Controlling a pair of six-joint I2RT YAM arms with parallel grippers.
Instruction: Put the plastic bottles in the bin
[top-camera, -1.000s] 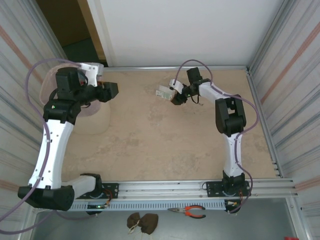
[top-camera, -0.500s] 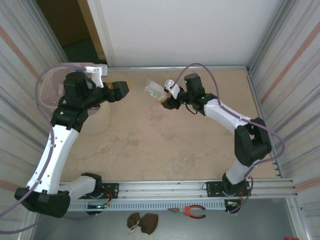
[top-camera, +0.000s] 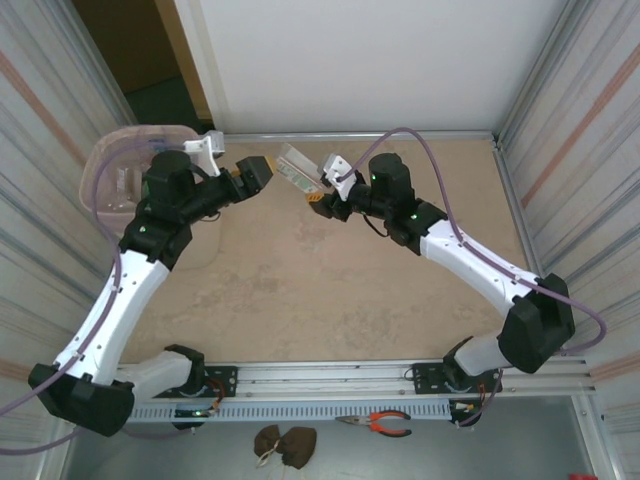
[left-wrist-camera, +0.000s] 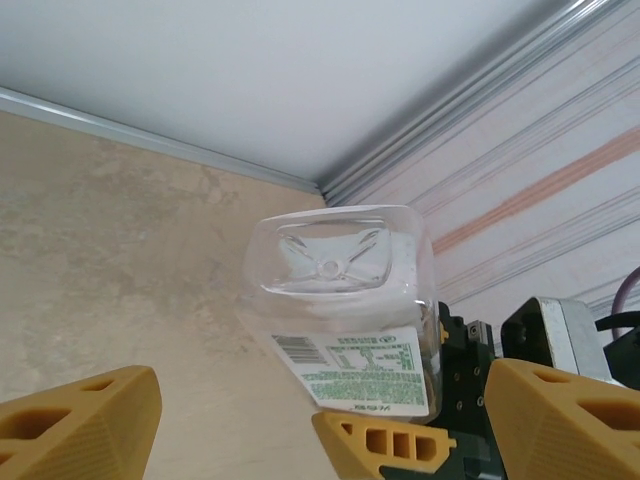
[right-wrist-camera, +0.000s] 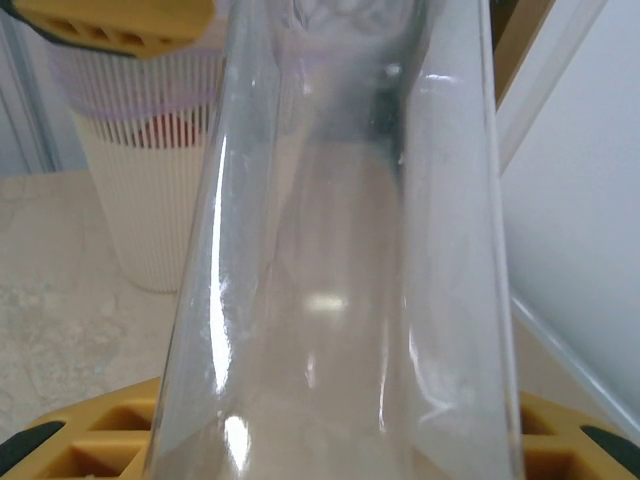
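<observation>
Right jaws clamp 1 clear bottle (top-camera: 296, 167); left jaws gape wide near 1 bin (top-camera: 105, 150).

FREE: your widest room is over the bare table (top-camera: 330, 290), middle and near side | TIGHT: left gripper (top-camera: 255, 170) and right gripper (top-camera: 320, 196) nearly meet at far centre; the bottle (top-camera: 297, 168) fills the gap between them | BLOCKED: the bin (top-camera: 120, 133) takes the far-left corner; ribbed walls (top-camera: 590, 150) hem you in on both sides
</observation>
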